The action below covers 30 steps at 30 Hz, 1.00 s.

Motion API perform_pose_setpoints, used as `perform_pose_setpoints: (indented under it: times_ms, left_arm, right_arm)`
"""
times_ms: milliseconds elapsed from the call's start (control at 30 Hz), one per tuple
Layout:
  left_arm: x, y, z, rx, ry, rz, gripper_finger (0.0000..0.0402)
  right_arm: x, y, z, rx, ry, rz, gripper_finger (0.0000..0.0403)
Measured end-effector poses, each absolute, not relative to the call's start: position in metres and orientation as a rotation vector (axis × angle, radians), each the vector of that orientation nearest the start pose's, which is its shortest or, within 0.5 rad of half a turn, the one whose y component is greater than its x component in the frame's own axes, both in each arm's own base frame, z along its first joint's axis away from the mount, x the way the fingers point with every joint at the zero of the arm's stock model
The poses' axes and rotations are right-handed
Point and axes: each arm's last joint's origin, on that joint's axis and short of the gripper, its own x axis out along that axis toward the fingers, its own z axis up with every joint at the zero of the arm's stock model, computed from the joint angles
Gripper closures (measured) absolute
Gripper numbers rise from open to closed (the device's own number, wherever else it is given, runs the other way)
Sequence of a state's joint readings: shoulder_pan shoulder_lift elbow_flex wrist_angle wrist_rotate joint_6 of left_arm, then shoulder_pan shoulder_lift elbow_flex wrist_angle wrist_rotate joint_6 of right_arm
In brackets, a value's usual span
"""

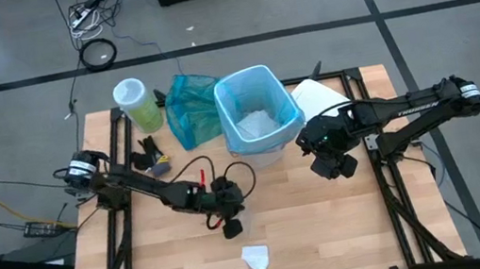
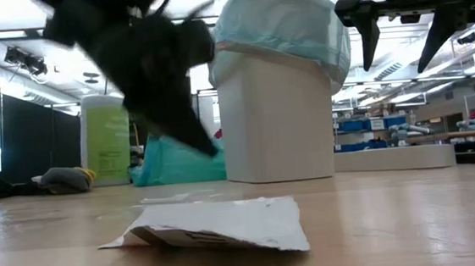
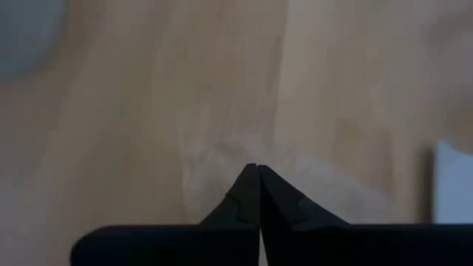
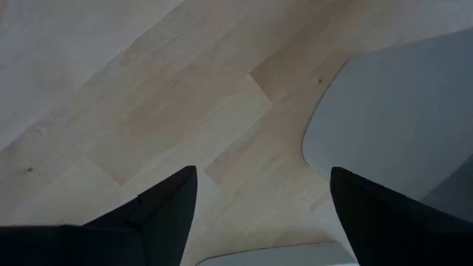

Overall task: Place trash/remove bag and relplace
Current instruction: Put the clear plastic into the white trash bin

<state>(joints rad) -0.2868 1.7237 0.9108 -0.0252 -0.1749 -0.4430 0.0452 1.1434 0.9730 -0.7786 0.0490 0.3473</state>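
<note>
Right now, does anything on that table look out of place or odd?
Yes. One scrap of white paper lies flat on the wooden table, outside the white bin with its blue liner. The left gripper is shut on nothing, short of the scrap.

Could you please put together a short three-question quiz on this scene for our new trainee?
1. True or false: the left gripper holds the crumpled white paper scrap lying on the wooden table.
2. Which lines the white plastic bin: A) the light sky-blue plastic liner, B) the teal-green plastic bag?
3. Fill in: the right gripper hangs with fingers ____.

Key: 1 false, its fingers are shut on nothing; 2 A; 3 open.
</note>
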Motion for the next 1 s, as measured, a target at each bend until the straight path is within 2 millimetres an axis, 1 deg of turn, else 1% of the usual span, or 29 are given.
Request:
perform_pose_setpoints:
  times_ms: [200,267,333,400,467,533,667,800,933,1000]
  left_arm:
    - [0.335,-0.086,0.205,-0.112,0.766,0.065,0.0400]
    - [0.334,-0.083,0.217,-0.092,0.774,0.096,0.0400]
    - [0.331,-0.081,0.218,-0.064,0.807,0.104,0.0396]
    - [0.328,-0.081,0.216,-0.061,0.840,0.109,0.0390]
    - [0.326,-0.081,0.216,-0.089,0.861,0.099,0.0385]
    - [0.324,-0.083,0.220,-0.139,0.847,0.065,0.0384]
    - [0.310,-0.082,0.230,-0.218,0.835,0.041,0.0385]
    - [0.286,-0.074,0.245,-0.276,0.777,0.052,0.0387]
    - [0.260,-0.067,0.259,-0.289,0.703,0.063,0.0388]
    - [0.249,-0.063,0.261,-0.301,0.694,0.073,0.0388]
  right_arm:
    - [0.219,0.008,0.283,0.261,0.928,-0.161,0.0109]
    - [0.220,0.008,0.284,0.248,0.919,-0.151,0.0109]
    - [0.224,0.009,0.286,0.228,0.875,-0.132,0.0108]
    - [0.232,0.010,0.286,0.225,0.803,-0.112,0.0105]
    - [0.240,0.013,0.285,0.219,0.762,-0.076,0.0100]
    - [0.250,0.020,0.282,0.185,0.733,-0.038,0.0096]
    - [0.271,0.033,0.266,0.116,0.733,-0.020,0.0094]
    - [0.299,0.045,0.242,0.105,0.704,0.003,0.0095]
    - [0.330,0.058,0.217,0.157,0.621,0.035,0.0094]
    - [0.344,0.062,0.204,0.209,0.607,0.042,0.0092]
